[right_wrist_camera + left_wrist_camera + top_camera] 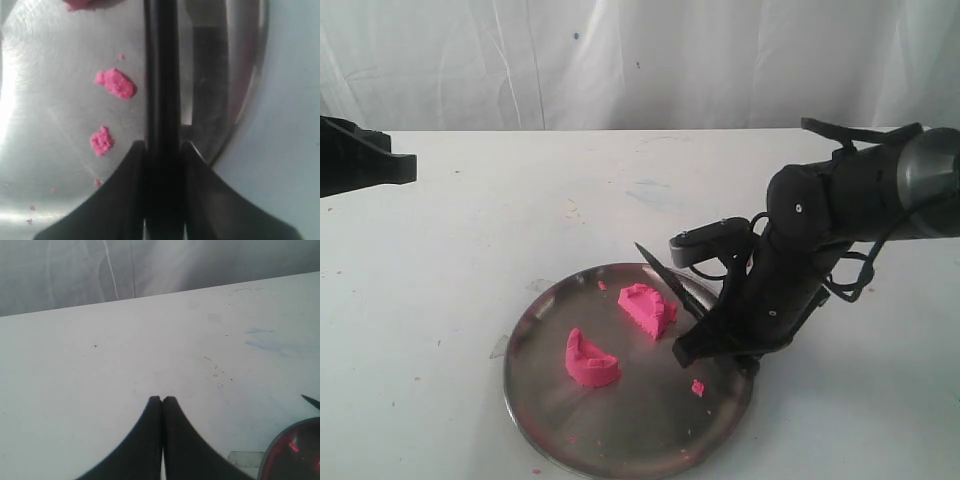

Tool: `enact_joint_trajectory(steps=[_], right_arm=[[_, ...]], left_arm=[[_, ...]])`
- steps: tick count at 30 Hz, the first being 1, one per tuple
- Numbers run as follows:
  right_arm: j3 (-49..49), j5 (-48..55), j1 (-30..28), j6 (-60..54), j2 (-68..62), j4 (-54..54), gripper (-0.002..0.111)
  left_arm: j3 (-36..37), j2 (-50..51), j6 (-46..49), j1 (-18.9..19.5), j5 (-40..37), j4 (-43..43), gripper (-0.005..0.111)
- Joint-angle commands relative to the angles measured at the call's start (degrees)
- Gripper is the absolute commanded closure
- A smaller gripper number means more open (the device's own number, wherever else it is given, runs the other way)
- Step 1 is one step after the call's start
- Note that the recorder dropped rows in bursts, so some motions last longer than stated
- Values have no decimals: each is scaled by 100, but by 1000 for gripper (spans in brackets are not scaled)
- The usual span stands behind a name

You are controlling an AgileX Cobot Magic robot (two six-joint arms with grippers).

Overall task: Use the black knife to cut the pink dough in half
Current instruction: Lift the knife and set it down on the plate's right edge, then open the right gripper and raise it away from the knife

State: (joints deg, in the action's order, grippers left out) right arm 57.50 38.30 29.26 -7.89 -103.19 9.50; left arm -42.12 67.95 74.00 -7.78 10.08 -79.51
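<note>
Exterior view: my right arm reaches in from the right, elbow raised and forearm angled steeply down over the steel plate's [620, 432] right edge. The right gripper [698, 342] sits low over that rim with the black knife [670, 280] slanting up and away from it, tip pointing toward the back left. The pink dough [647, 308] lies cut on the plate, one piece just beside the blade, the second piece [590, 362] apart from it nearer the middle. In the right wrist view the fingers [131, 167] are clamped on the knife, crumbs [115, 82] to one side. My left arm [360, 160] hangs at the left edge, well apart; the left gripper [162, 400] has its fingertips pressed together above the bare table [100, 370].
</note>
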Motion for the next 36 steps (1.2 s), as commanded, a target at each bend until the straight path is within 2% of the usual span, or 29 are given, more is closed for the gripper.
enact_joint_trajectory(steps=[1,4,8,10,19,28,33,36], right_arm=[[-34,-63,-30,-530,-118,498,108],[-34,-63,-30,-627,-120,611,102],[-34,-63,-30,-627,-120,611,86],[-34,-63,-30,-627,-120,611,83],[78,-152,-30,-741,-120,554,83],[438,246,-86,-706,323,-155,83],[438,80,-578,-497,443,-426,83],[366,-308,-1159,-266,414,-442,85]], left_arm=[[5,-59,-32,26,-70,-96,107],[5,-59,-32,26,-70,-96,107],[5,-59,-32,26,-70,-96,107],[5,-59,-32,26,-70,-96,107],[5,-59,-32,26,-70,-96,107],[18,-59,-32,33,104,35,107],[235,-59,-32,33,868,35,107],[454,-59,-19,33,1532,35,107]])
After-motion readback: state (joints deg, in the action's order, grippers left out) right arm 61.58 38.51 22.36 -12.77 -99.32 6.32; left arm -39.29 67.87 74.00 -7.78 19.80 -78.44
